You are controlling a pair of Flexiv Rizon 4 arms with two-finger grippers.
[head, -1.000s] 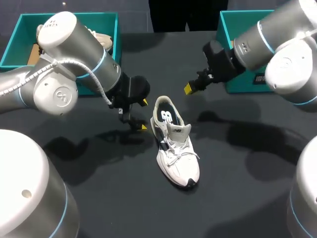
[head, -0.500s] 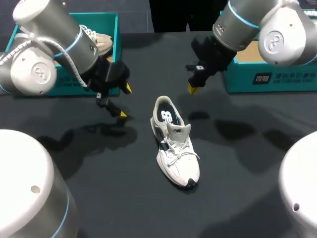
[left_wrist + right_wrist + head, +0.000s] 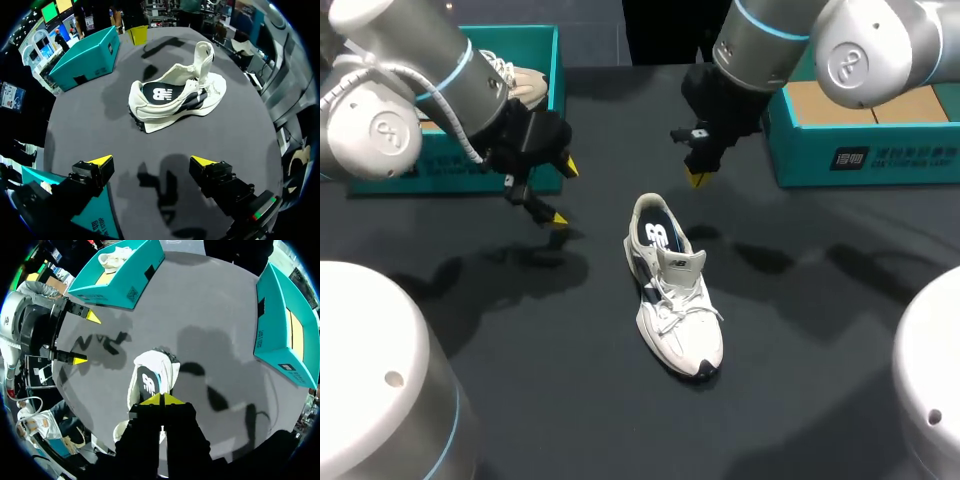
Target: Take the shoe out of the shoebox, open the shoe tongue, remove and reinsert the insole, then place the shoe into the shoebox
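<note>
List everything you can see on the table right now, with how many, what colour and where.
sneaker: one, white with dark trim, mid-table, upright, tongue raised
insole: one, dark with white logo, inside the sneaker
left shoebox: one, teal, far left of the table
second shoe: one, pale, inside the left shoebox
right shoebox: one, teal with brown inside, far right of the table
table: one, dark grey
left gripper: one, black with yellow tips, open, empty, left of the sneaker's heel
right gripper: one, black with yellow tips, shut, empty, over the sneaker's heel end
</note>
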